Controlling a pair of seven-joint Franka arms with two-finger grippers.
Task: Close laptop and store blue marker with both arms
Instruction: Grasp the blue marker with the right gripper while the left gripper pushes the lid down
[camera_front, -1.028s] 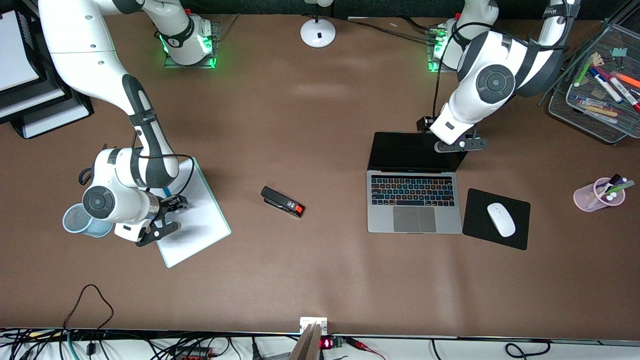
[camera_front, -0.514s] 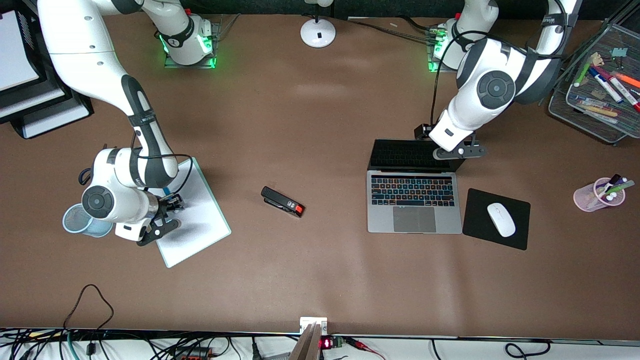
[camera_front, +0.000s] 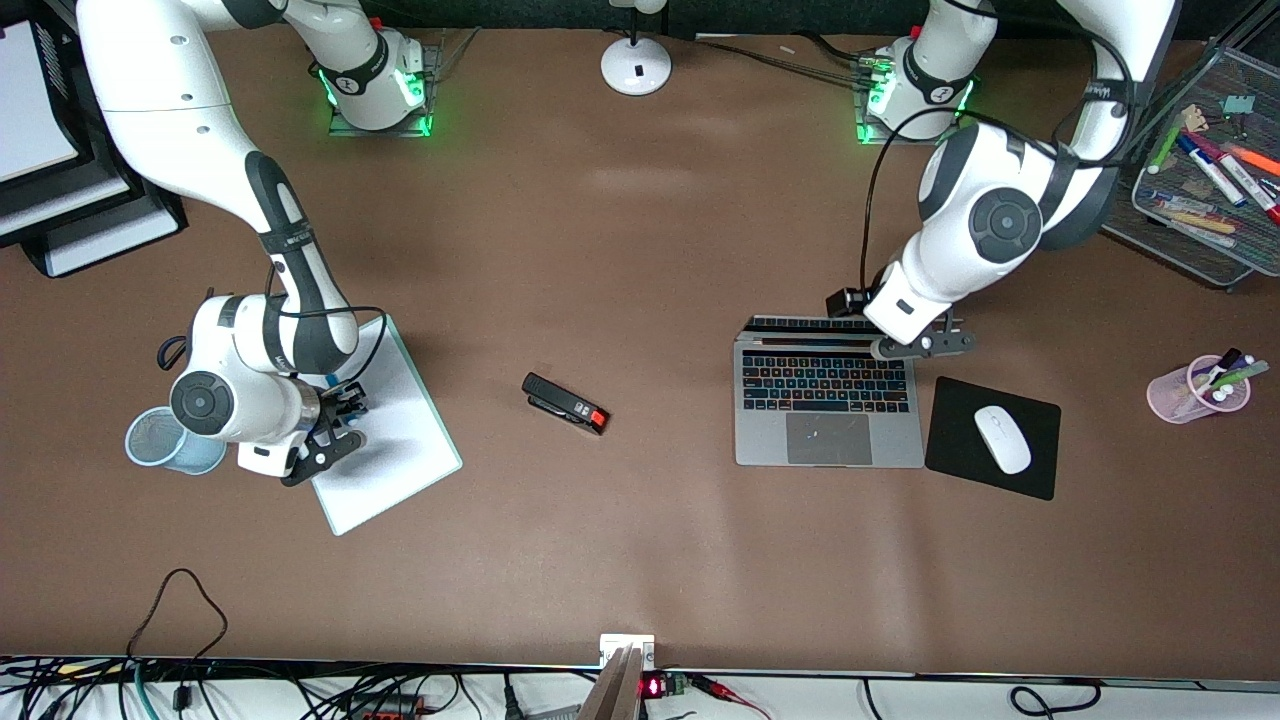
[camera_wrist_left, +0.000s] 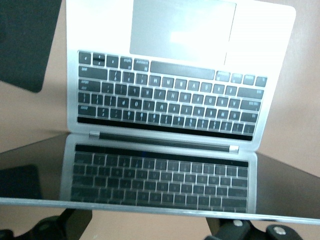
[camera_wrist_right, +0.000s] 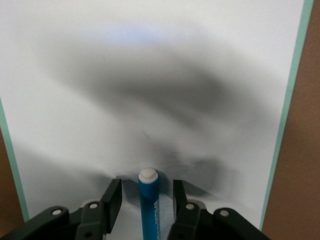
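The silver-grey laptop (camera_front: 760, 440) lies open toward the left arm's end of the table, its lid (camera_front: 800, 325) standing about upright. My left gripper (camera_front: 922, 343) is open and sits at the lid's top edge. In the left wrist view the laptop (camera_wrist_left: 260, 40) shows with its keys mirrored in the screen, and my left gripper (camera_wrist_left: 145, 231) has the lid's edge running across it. My right gripper (camera_front: 338, 430) is low over the white board (camera_front: 400, 440). In the right wrist view my right gripper (camera_wrist_right: 146, 187) is open astride the blue marker (camera_wrist_right: 149, 210), which lies on the board (camera_wrist_right: 150, 75).
A black stapler (camera_front: 565, 402) lies mid-table. A black mouse pad (camera_front: 960, 440) with a white mouse (camera_front: 1002, 438) sits beside the laptop. A pale blue cup (camera_front: 160, 440) stands beside the right arm. A pink pen cup (camera_front: 1195, 390) and a wire tray (camera_front: 1200, 250) stand at the left arm's end.
My left gripper has moved toward the front camera with the lid, which went from wide open to about upright. My right gripper barely shifted over the board.
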